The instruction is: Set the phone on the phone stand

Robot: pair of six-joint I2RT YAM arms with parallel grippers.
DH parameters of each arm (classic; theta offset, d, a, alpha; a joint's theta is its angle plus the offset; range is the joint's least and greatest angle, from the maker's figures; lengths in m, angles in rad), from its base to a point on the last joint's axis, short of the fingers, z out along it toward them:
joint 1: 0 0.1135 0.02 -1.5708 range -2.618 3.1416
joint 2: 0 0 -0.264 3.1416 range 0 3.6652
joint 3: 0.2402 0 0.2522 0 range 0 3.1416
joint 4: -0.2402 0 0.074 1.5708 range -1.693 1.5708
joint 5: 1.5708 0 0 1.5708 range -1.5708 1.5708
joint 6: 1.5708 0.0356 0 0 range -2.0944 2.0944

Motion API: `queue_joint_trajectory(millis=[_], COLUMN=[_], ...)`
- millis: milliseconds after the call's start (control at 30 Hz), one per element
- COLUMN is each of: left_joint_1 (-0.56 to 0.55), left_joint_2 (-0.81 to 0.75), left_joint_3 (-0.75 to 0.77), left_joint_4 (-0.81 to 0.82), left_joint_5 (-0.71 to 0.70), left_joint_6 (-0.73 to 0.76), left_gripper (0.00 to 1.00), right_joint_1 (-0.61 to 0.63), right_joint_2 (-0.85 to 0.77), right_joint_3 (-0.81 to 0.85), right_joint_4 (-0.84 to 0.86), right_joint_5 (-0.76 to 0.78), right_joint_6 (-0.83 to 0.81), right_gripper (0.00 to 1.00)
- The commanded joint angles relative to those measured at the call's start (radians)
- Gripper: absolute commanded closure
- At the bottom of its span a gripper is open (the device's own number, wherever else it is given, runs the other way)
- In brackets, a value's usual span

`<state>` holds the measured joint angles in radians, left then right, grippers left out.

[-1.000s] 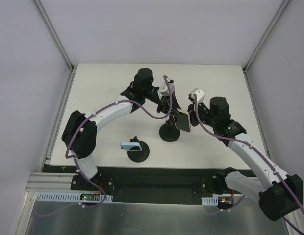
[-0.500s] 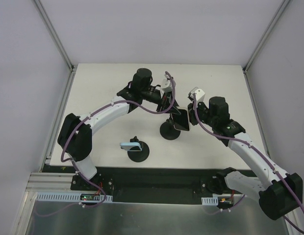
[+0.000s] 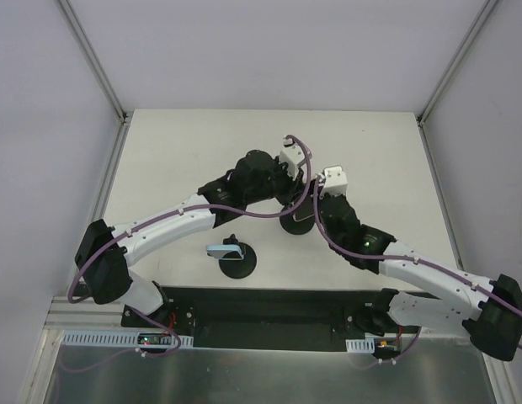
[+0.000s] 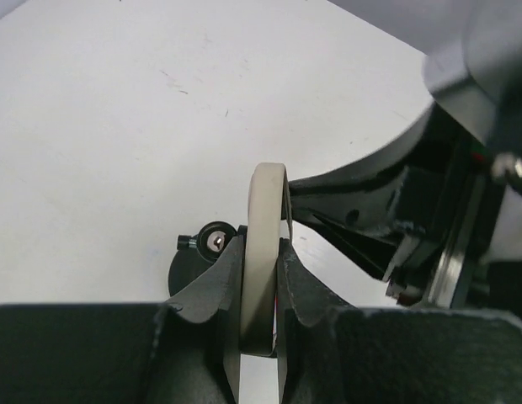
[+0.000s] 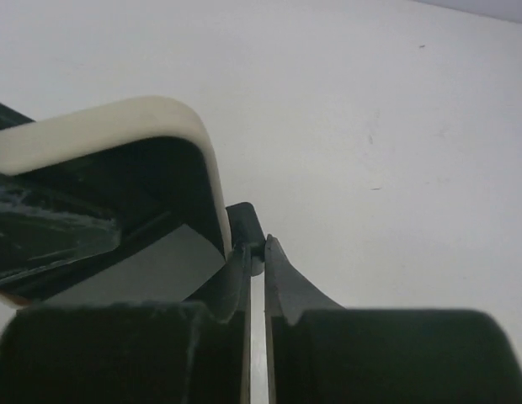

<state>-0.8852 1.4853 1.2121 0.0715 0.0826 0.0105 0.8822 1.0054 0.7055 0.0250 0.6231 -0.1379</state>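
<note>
left wrist view shows the left claw (image 4: 261, 257) pinching the phone (image 4: 266, 189) by its thin cream edge. the phone stands up on its side between the two dark fingers (image 4: 221, 278). just past the fingers, low and to the left, sits the round black foot of the phone stand (image 4: 190, 271), with a small shiny knob on top. i cannot tell if the phone is touching the stand. the other arm's dark claw is close by on the right of this view. in the right wrist view the right claw (image 5: 256, 257) has its fingers pressed together. a small black part (image 5: 244, 220) sits right at the tips, and i cannot tell if the fingers are gripping it. the phone's cream corner and dark screen fill the left side, just beside those fingers. from the top view both arms meet over the phone stand (image 3: 293, 225) near the middle of the white tabletop (image 3: 177, 151). a second stand (image 3: 239, 263) sits nearer the arm bases, well apart, with a light blue thing (image 3: 221, 250) on it.
</note>
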Motion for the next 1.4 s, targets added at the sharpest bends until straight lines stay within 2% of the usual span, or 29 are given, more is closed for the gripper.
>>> queue_joint_trajectory(millis=[0,67,200,267,367,400,467,500,567,600,633,700,733,867,1133,1267,1367], left_joint_1=[0.087,0.106,0.106,0.104,0.106,0.106,0.106,0.106,0.106,0.106,0.106,0.106,0.106,0.106,0.098,0.081,0.054], left_joint_2=[0.124,0.142,0.161,0.159,0.133,0.125,0.090,0.075,0.031,0.018,0.007,-0.025,-0.034,-0.097,-0.217,-0.206,-0.210], left_joint_3=[0.018,0.049,0.069,0.064,0.035,0.027,0.003,-0.022,-0.040,-0.045,-0.043,-0.025,-0.023,-0.022,-0.046,-0.057,-0.062], left_joint_4=[-0.067,-0.095,-0.075,-0.049,-0.021,-0.018,-0.016,-0.006,0.005,0.002,-0.010,-0.042,-0.055,-0.102,-0.128,-0.136,-0.142], left_joint_5=[-0.500,-0.460,-0.388,-0.366,-0.298,-0.243,-0.172,-0.087,0.029,0.108,0.264,0.447,0.611,0.800,1.014,0.985,0.872], left_joint_6=[-0.058,-0.064,-0.046,-0.026,0.008,0.017,0.042,0.049,0.083,0.095,0.108,0.134,0.138,0.135,0.108,0.077,0.069], left_gripper=[1.00,1.00,1.00,1.00,1.00,1.00,1.00,1.00,1.00,1.00,1.00,1.00,1.00,1.00,1.00,1.00,1.00], right_joint_1=[0.248,0.309,0.386,0.386,0.385,0.382,0.365,0.309,0.232,0.153,0.115,0.039,0.022,-0.026,-0.034,-0.034,-0.034], right_joint_2=[0.004,0.028,0.076,0.072,0.023,-0.016,-0.051,-0.083,-0.150,-0.178,-0.204,-0.290,-0.318,-0.425,-0.442,-0.429,-0.442], right_joint_3=[0.023,0.035,0.092,0.144,0.143,0.131,0.111,0.108,0.079,0.059,0.036,-0.018,-0.032,-0.070,-0.097,-0.106,-0.121], right_joint_4=[0.162,0.204,0.167,0.017,-0.065,-0.066,-0.111,-0.149,-0.232,-0.243,-0.243,-0.249,-0.252,-0.286,-0.306,-0.304,-0.301], right_joint_5=[0.525,0.604,0.613,0.584,0.508,0.492,0.460,0.426,0.218,0.145,-0.002,-0.095,-0.144,-0.233,-0.318,-0.348,-0.370], right_joint_6=[0.126,0.110,0.147,0.274,0.267,0.233,0.178,0.163,0.146,0.114,0.103,0.092,0.086,0.064,0.073,0.096,0.116], right_gripper=[1.00,1.00,1.00,1.00,0.98,0.82,0.67,0.59,0.54,0.46,0.44,0.39,0.37,0.32,0.31,0.31,0.32])
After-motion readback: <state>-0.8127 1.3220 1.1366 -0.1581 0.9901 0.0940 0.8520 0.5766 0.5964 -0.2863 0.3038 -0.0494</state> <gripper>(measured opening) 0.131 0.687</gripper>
